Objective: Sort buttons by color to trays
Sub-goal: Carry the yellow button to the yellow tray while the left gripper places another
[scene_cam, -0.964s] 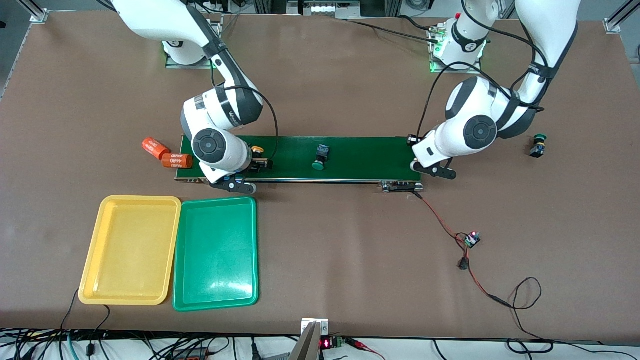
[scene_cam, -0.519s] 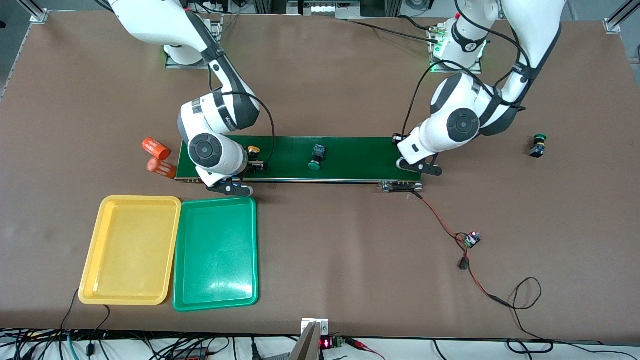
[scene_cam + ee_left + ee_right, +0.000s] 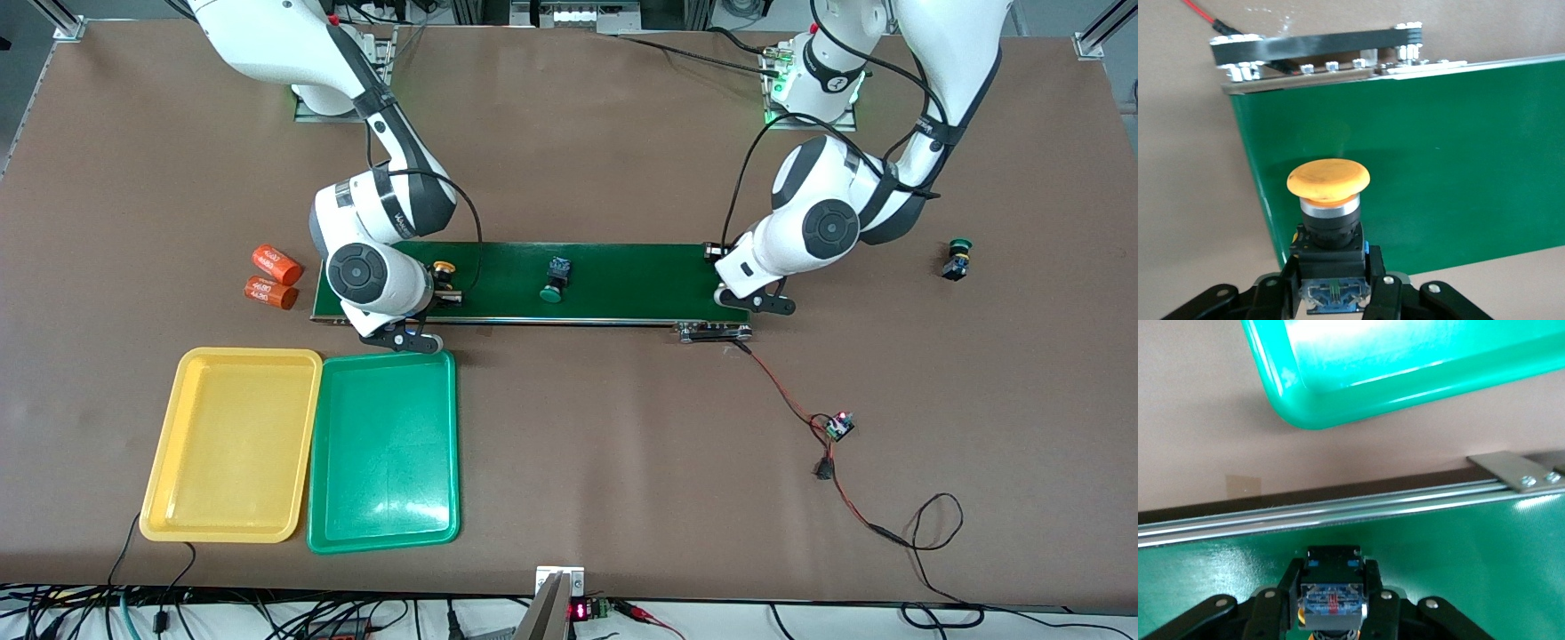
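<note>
My right gripper [image 3: 1332,587] is shut on the black-and-blue body of a yellow-capped button [image 3: 442,267], low over the belt at the right arm's end. My left gripper [image 3: 1333,293] is shut on another yellow-capped button [image 3: 1328,183], over the belt's end toward the left arm. It is hidden under the wrist in the front view. A green-capped button [image 3: 553,283] lies on the belt between the arms. Another green-capped button [image 3: 957,258] stands on the table toward the left arm's end. The yellow tray [image 3: 249,354] and the green tray [image 3: 391,357] lie side by side, nearer the front camera than the belt.
The long dark-green conveyor belt [image 3: 622,280] runs across the table's middle. Two orange cylinders [image 3: 271,277] lie on the table off its end toward the right arm. Red and black wires with a small circuit board [image 3: 837,426] trail from the belt's other end.
My right gripper has shut on the yellow-capped button. One orange cylinder has rolled away from the belt's end. The green-capped button on the belt has travelled toward the right arm's end.
</note>
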You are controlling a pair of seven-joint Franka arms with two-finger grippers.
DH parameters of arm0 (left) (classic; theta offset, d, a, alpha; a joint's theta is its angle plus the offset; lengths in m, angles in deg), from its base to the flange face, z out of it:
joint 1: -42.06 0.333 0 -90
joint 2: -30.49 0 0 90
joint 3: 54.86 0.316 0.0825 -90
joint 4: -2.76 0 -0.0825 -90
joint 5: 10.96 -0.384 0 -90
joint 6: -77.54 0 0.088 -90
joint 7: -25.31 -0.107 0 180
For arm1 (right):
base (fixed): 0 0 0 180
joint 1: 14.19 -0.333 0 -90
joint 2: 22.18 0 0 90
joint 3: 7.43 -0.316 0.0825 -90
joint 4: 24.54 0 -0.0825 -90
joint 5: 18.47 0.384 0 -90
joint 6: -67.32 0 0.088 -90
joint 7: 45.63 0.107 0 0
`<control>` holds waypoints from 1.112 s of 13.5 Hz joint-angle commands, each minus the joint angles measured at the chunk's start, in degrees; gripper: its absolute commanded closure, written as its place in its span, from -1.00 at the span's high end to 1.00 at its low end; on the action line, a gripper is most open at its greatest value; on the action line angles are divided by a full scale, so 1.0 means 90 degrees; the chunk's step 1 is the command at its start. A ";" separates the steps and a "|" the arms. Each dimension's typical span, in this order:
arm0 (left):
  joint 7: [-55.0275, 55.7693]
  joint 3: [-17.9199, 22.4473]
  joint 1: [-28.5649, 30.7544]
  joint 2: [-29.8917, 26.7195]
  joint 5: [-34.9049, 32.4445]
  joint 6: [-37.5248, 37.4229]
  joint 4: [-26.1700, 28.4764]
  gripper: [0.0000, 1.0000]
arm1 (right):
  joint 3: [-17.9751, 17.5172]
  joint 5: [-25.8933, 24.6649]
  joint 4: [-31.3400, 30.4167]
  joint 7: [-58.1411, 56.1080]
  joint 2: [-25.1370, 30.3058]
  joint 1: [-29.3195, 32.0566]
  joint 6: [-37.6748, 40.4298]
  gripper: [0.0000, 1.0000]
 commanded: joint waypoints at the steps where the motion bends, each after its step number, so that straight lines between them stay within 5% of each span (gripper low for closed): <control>1: -0.0011 0.0049 -0.0055 0.0008 0.0138 0.0081 0.0025 -1.00 | 0.0314 0.0053 0.0390 -0.0400 -0.0036 -0.0058 0.0316 -0.59; 4: -0.0011 0.0049 -0.0055 0.0038 0.0129 0.0169 0.0044 -1.00 | 0.0519 0.0014 0.0654 -0.0663 0.0003 -0.0067 0.0795 -0.60; 7: -0.0011 0.0049 -0.0055 0.0048 0.0129 0.0179 0.0044 -1.00 | 0.1162 -0.0064 0.0674 -0.1851 0.0198 -0.0058 0.1050 -0.60; 10: -0.0060 0.0059 -0.0055 0.0106 0.0070 0.0276 0.0035 -1.00 | 0.1720 -0.0871 0.0645 -0.3035 0.0354 0.0040 0.1070 -0.60; 13: -0.0060 0.0069 -0.0055 0.0136 0.0051 0.0315 0.0025 -0.97 | 0.1789 -0.1615 0.0392 -0.3408 0.0335 0.0526 0.0342 -0.60; 14: -0.0070 0.0069 -0.0055 0.0136 0.0031 0.0316 0.0015 -0.83 | 0.1780 -0.1723 0.0284 -0.3466 0.0297 0.0693 -0.0039 -0.59; 15: -0.0070 0.0069 -0.0055 0.0136 0.0031 0.0316 0.0015 -0.18 | 0.1779 -0.1869 0.0225 -0.3486 0.0219 0.0810 -0.0401 -0.59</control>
